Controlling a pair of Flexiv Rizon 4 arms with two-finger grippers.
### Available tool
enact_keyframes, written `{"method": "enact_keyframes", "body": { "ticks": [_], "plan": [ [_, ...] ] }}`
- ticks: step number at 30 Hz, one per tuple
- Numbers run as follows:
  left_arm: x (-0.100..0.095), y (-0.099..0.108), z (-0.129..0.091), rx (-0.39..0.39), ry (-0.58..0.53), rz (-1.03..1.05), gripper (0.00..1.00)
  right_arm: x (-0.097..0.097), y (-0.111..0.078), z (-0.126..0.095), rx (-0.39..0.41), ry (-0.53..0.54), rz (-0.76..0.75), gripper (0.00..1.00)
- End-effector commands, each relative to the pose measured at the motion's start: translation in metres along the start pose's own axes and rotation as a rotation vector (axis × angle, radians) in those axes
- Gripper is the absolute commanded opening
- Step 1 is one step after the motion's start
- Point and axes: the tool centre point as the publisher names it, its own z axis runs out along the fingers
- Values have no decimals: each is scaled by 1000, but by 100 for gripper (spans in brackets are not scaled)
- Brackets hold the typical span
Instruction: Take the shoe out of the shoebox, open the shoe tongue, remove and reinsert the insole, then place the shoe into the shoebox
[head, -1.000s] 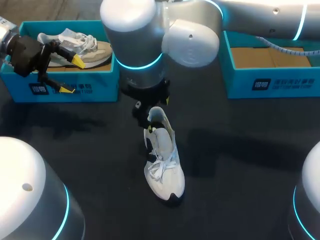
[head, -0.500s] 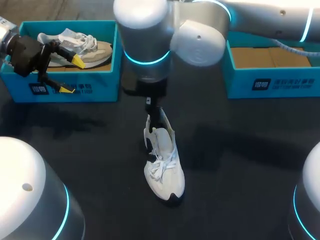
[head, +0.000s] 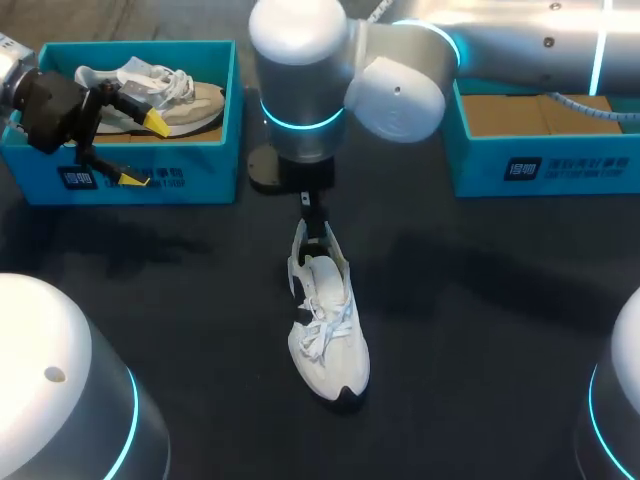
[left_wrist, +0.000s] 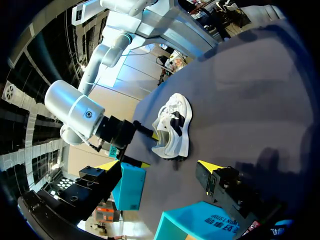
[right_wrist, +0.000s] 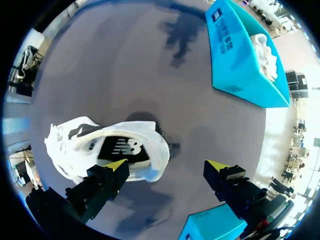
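Shoe lies just beneath the right tool.

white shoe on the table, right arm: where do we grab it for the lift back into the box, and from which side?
Heel collar, from above: one finger inside the opening, one behind the heel. The white shoe sits upright on its sole with the opening facing up, and the open right gripper is above that end. The loose laces probably make the forefoot a poor hold.
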Motion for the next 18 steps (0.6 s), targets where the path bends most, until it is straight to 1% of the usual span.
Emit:
{"method": "enact_keyframes", "body": {
  "ticks": [1, 7, 18],
  "plan": [
    [0, 1, -1, 2, 3, 1, 100, -7, 8, 14, 7, 14, -12, 100],
    [0, 1, -1, 2, 3, 1, 100, -8, 12, 31, 22, 27, -33, 100],
    [0, 1, -1, 2, 3, 1, 100, 0, 3, 49, 47, 73, -35, 100]
  ]
}}
